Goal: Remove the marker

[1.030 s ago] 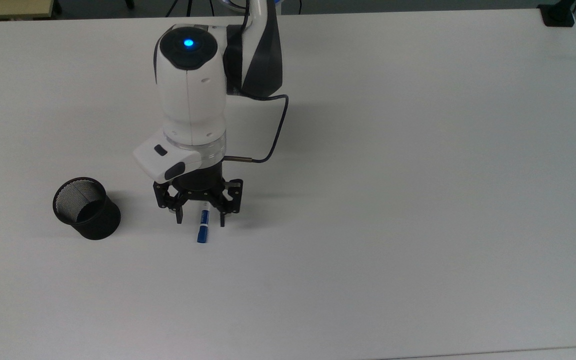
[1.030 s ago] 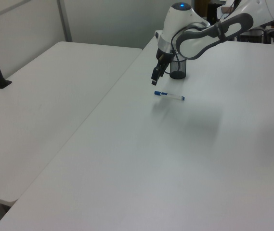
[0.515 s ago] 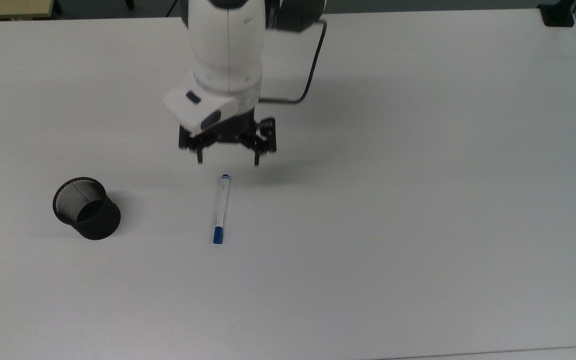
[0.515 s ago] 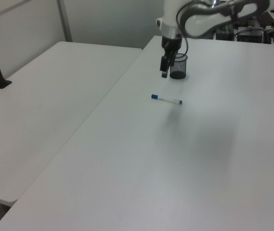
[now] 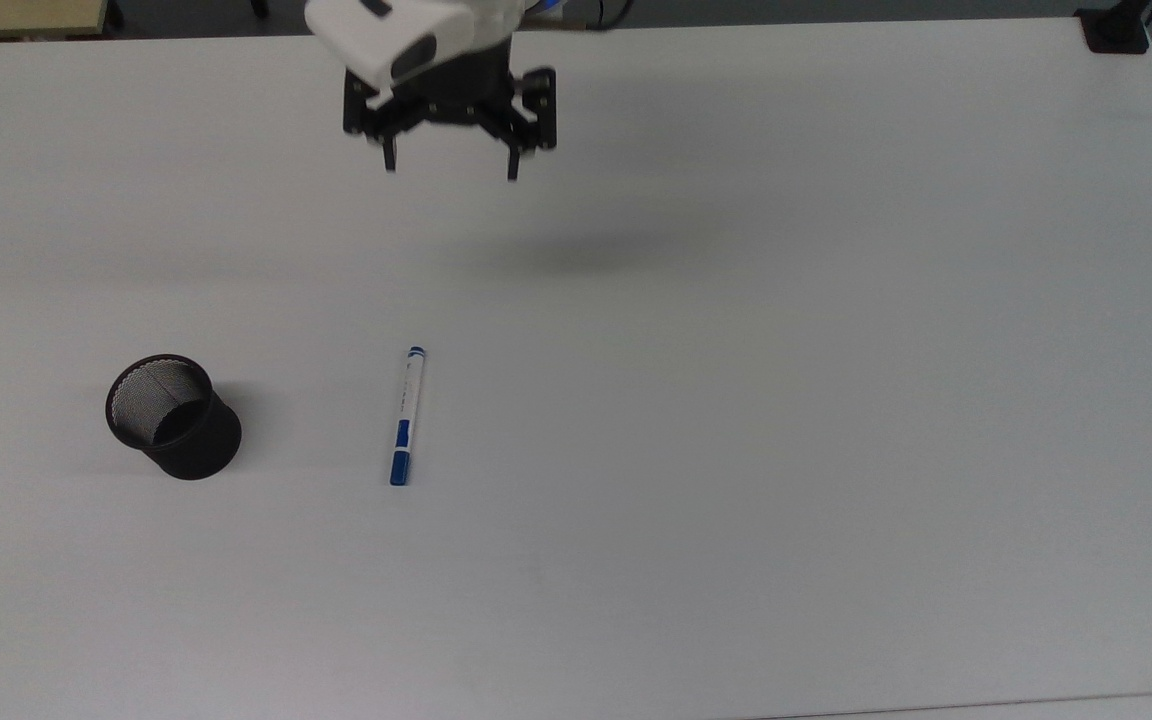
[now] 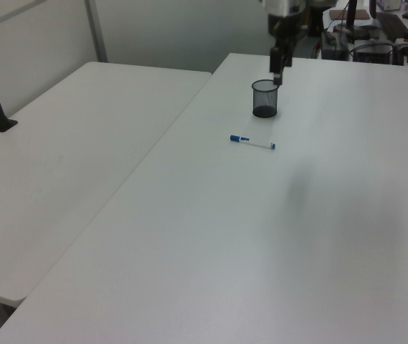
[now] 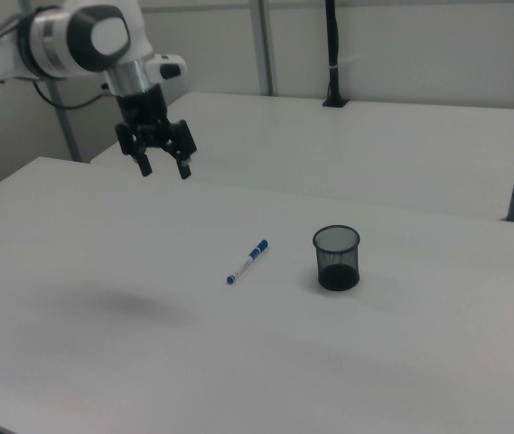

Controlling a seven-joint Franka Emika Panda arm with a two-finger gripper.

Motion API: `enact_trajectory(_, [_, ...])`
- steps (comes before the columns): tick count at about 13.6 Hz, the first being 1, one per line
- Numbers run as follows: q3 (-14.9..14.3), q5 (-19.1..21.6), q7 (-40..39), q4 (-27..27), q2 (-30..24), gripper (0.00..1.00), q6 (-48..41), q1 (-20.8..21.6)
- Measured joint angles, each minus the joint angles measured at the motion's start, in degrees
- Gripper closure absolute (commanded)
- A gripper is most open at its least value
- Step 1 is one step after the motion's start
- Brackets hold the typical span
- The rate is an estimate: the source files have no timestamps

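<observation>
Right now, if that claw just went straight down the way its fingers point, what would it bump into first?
Probably just the bare white table. The gripper hangs open, pointing down, well away from the marker and the mesh cup, though depth is hard to judge.

The white robot arm (image 5: 406, 30) is cut off by the top view's upper edge. In the left view, the black two-finger gripper (image 6: 278, 72) overlaps the black mesh cup's (image 6: 264, 100) rim.
</observation>
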Motion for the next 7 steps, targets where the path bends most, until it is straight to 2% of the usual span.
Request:
enact_trajectory(4, [-0.2, 0.0, 0.0, -3.2, -5.6, 0.00, -3.7, -0.1])
enact_trajectory(7, [-0.4, 0.0, 0.0, -5.3, -6.9, 0.00, -3.7, -0.2])
